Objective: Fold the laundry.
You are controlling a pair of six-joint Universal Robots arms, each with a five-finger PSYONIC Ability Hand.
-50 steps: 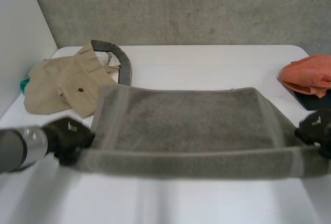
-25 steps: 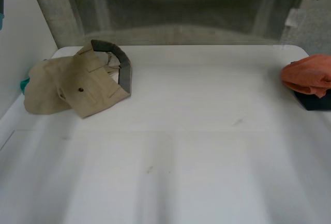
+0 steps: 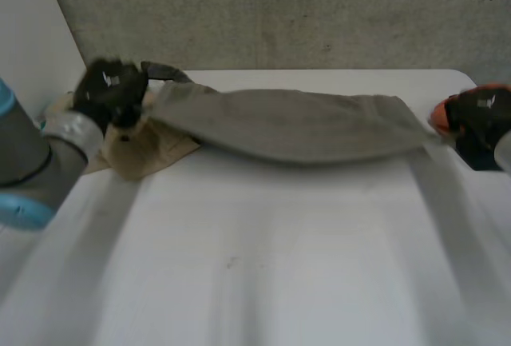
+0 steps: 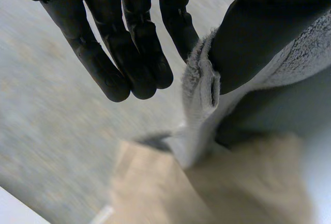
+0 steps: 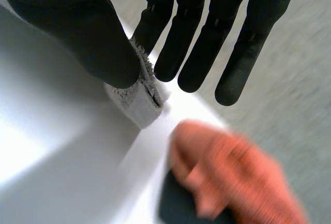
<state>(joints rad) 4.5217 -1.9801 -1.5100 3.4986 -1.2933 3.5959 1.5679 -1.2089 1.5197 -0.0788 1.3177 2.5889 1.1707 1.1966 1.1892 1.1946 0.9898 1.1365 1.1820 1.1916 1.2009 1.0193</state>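
Pinching the towel's (image 3: 295, 126) left corner between thumb and one finger, our left hand (image 3: 108, 94) hangs over the tan garment (image 3: 140, 150), with its other fingers straight and clear of the cloth. From that hand the towel runs as a broad grey sheet above the far part of the table (image 3: 263, 250) to our right hand (image 3: 479, 114). It sags between the two hands, and we cannot tell whether its belly touches the table. Our right hand is clamped the same way, thumb against one finger on the hemmed right corner and the rest of its fingers straight. The orange cloth (image 5: 238, 177) lies just beyond its fingertips, on something dark.

We judge the towel soft, thick and limp, with enough weight to droop wherever we do not hold it, so it will keep no shape of its own. The terry pile should grip well against our fingers, yet each pinch bites only the very hem. The stitched corners look like the firmest places to hold, and we would take a deeper bite there. The left end hangs close enough to the garment to catch on it.
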